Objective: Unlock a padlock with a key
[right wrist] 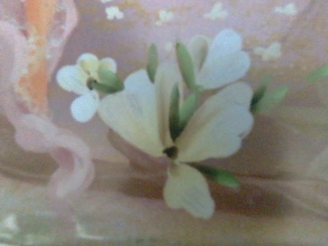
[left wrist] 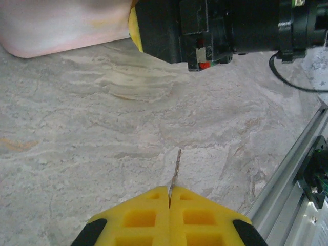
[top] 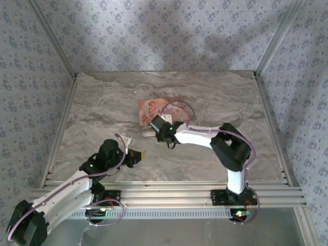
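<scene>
Box [top: 152, 109] print: white flowers on pink (blurred close up in the right wrist view). At 7 o'clock on the worktop [top: 215, 92], left hand [left wrist: 169, 199]: yellow pads [left wrist: 141, 218] pressed together on key [left wrist: 177, 166], blade pointing about 3 o'clock. At the box's 6 o'clock edge, right hand [top: 164, 129]; cannot tell its opening.

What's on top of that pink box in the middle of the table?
The right gripper hangs over the near edge of the pink box, and painted flowers decorate its top face. Anything lying beneath the gripper is covered, so I cannot tell.
</scene>
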Controlling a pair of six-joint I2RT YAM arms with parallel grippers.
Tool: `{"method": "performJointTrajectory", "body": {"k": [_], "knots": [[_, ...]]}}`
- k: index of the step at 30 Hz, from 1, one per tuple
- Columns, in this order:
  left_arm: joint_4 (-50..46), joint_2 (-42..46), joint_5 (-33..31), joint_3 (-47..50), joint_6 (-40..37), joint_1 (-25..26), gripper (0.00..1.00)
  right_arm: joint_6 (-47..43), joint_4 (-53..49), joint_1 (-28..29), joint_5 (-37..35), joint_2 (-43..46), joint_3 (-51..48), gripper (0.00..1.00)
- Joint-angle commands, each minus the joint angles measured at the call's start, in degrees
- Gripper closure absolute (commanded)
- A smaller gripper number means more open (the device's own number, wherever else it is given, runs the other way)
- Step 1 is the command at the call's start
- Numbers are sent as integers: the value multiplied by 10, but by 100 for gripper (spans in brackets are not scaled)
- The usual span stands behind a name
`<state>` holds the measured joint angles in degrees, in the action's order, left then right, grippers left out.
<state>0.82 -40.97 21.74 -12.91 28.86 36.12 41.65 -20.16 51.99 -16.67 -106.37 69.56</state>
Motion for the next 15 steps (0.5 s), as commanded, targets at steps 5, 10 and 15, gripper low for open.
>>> {"method": "performJointTrajectory", "body": {"k": [5,10,15], "knots": [[169,-114,29,-13,-32,11,100,8,-85,-50,167,100,10,100],[265,-173,15,-29,-41,38,100,34,-96,-81,261,139,7,100],[347,-194,3,-23,-38,51,100,50,-101,-98,330,160,14,100]]}}
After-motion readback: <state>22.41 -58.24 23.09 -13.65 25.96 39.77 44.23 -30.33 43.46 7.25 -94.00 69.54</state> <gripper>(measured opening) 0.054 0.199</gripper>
